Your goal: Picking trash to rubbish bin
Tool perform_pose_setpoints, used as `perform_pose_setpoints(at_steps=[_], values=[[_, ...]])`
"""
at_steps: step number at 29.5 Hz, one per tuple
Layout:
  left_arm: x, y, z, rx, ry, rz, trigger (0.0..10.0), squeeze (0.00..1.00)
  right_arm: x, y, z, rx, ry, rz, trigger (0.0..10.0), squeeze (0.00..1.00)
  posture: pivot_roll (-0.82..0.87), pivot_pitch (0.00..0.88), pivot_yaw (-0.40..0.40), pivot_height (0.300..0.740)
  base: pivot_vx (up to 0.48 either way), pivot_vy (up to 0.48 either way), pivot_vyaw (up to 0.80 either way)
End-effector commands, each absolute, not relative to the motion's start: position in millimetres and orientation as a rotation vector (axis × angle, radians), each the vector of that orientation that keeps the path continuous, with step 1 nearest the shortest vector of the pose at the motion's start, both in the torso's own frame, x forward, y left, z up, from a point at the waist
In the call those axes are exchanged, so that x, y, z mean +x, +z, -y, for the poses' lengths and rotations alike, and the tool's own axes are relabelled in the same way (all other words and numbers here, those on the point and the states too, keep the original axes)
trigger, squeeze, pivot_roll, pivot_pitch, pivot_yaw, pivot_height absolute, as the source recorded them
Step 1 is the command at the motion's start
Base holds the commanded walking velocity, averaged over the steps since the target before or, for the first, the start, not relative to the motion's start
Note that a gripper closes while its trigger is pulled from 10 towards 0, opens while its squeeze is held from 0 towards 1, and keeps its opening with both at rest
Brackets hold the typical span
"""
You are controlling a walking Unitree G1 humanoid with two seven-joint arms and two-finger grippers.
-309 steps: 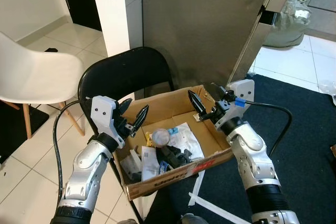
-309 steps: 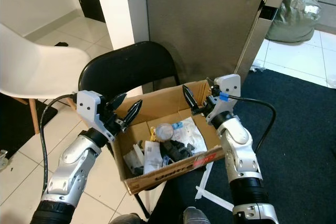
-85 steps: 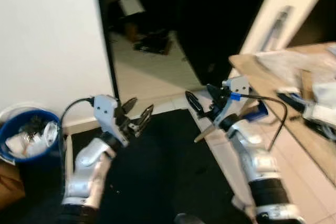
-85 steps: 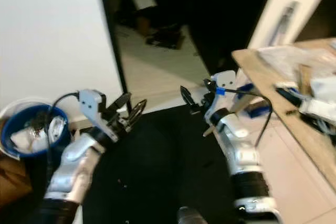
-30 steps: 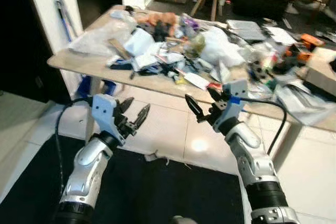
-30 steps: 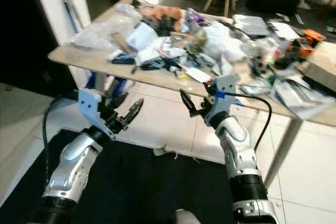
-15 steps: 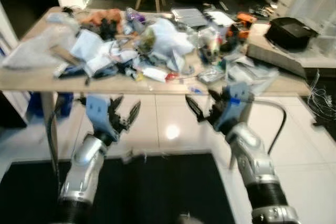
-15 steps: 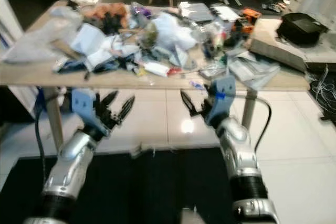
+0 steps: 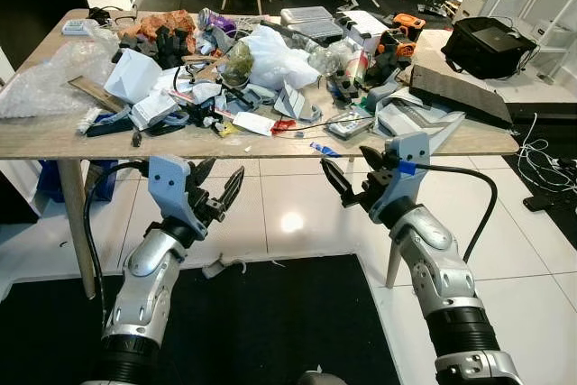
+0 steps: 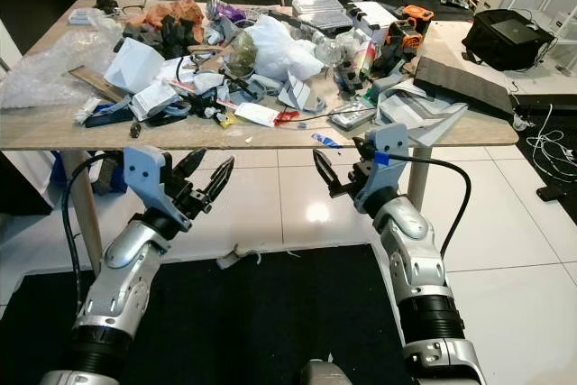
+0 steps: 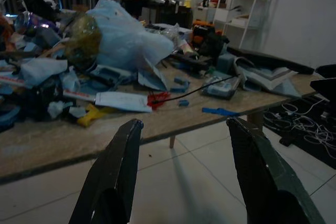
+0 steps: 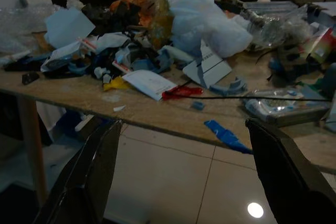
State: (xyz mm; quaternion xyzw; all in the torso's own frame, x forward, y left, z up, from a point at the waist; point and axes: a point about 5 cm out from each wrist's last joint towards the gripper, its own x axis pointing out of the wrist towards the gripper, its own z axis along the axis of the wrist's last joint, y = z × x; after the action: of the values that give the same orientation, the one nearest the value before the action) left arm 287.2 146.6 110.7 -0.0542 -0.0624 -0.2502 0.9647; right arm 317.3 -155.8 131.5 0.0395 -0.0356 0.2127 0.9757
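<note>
Right now the robot faces a long wooden table (image 9: 54, 137), loaded from end to end with clutter, and that heap is where the trash lies, up on the tabletop ahead of both arms. Biggest in the pile is a white plastic bag (image 9: 275, 56) puffed up near the middle, with a sheet of clear bubble wrap (image 9: 45, 83) sprawled at the left end and a black bag (image 9: 491, 42) sitting off at the right. Smaller stuff sits closer to the near edge: a white paper slip (image 9: 254, 123), a red scrap (image 9: 282, 125) just beside it, and a little blue strip (image 9: 326, 149) right on the lip, probably the easiest reach. No rubbish bin shows on this side. Below the table, a crumpled scrap (image 9: 219, 265) lies on the tiles at the edge of the dark rug (image 9: 252, 331).

Both arms are raised in front of the chest, short of the table edge, which looks like a ready pose for approaching. The left gripper (image 9: 216, 194) has its fingers spread wide and carries nothing. The right gripper (image 9: 353, 173) is likewise parted and empty, pointing at the table's near edge.
</note>
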Motion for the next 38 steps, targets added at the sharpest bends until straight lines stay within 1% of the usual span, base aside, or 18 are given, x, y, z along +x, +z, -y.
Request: perform_pose_setpoints(at_steps=[1, 18, 27, 31, 34, 38], values=[[286.4, 110.2, -145.8, -0.107, -0.518, 0.123, 10.0, 0.0, 317.3, 134.6, 157.5, 0.077, 0.422, 0.091, 10.0, 0.0, 0.0, 0.0, -0.029, 0.74, 0.352, 0.0, 0.0], [285.2, 111.5, -144.1, -0.11, -0.547, 0.128, 10.0, 0.0, 317.2, 134.3, 157.0, 0.076, 0.424, 0.088, 10.0, 0.0, 0.0, 0.0, -0.027, 0.74, 0.367, 0.0, 0.0], [285.1, 114.1, -144.0, -0.109, -0.561, 0.14, 10.0, 0.0, 317.7, 134.1, 156.2, 0.076, 0.428, 0.083, 10.0, 0.0, 0.0, 0.0, -0.027, 0.74, 0.374, 0.0, -0.77], [285.1, 115.5, -143.0, -0.098, -0.575, 0.146, 10.0, 0.0, 317.9, 134.5, 156.1, 0.074, 0.43, 0.085, 10.0, 0.0, 0.0, 0.0, -0.027, 0.74, 0.352, 0.0, 0.0], [285.2, 120.0, -145.4, -0.015, -0.601, 0.166, 10.0, 0.0, 315.3, 135.4, 155.6, 0.053, 0.496, 0.09, 10.0, 0.0, 0.0, 0.0, -0.027, 0.74, 0.102, 0.0, 0.0], [290.4, 127.8, -157.3, 0.095, -0.597, 0.176, 10.0, 0.0, 310.8, 137.2, 153.1, 0.059, 0.574, 0.086, 10.0, 0.0, 0.0, 0.0, -0.027, 0.74, 0.0, 0.0, 0.0]])
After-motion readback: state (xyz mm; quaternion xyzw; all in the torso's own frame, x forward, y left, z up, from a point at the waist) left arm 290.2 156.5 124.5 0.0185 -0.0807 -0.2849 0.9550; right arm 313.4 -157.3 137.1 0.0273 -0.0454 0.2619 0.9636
